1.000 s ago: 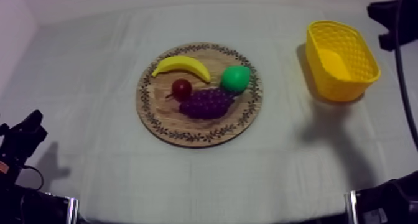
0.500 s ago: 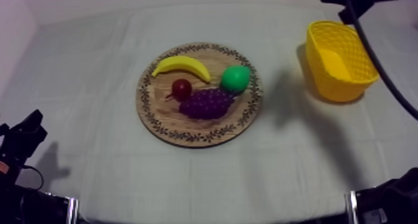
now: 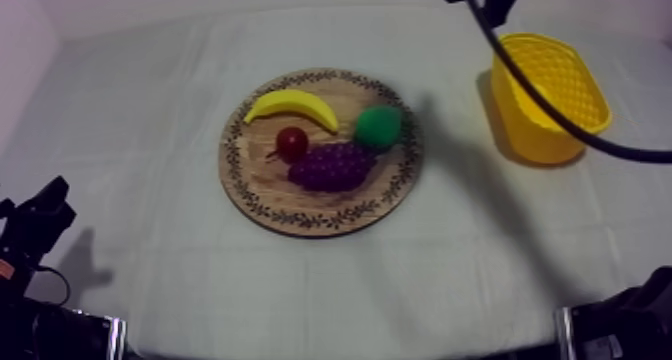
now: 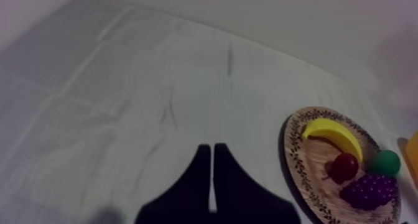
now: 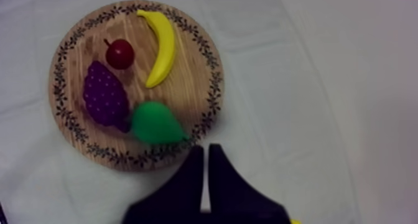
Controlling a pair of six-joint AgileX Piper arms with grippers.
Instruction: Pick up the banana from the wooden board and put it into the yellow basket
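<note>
Banana (image 3: 292, 106) at 11 o'clock on wooden board (image 3: 300, 220), touched by neither gripper. Small red fruit (image 3: 292, 141) just beside it; grapes (image 3: 333, 166) near centre; pear (image 3: 378, 127) at 2 o'clock. Yellow basket (image 3: 560, 134) well apart, at 2 o'clock from board. Right gripper (image 5: 204, 148) above cloth (image 3: 150, 134) just off board edge by pear, closed to a narrow wedge, holding nothing. Left gripper (image 4: 208, 147) likewise closed on nothing, well clear of board.

On the board (image 3: 300, 220), banana (image 3: 292, 105) behind grapes (image 3: 335, 166) — basket (image 3: 546, 144) off to the right.
</note>
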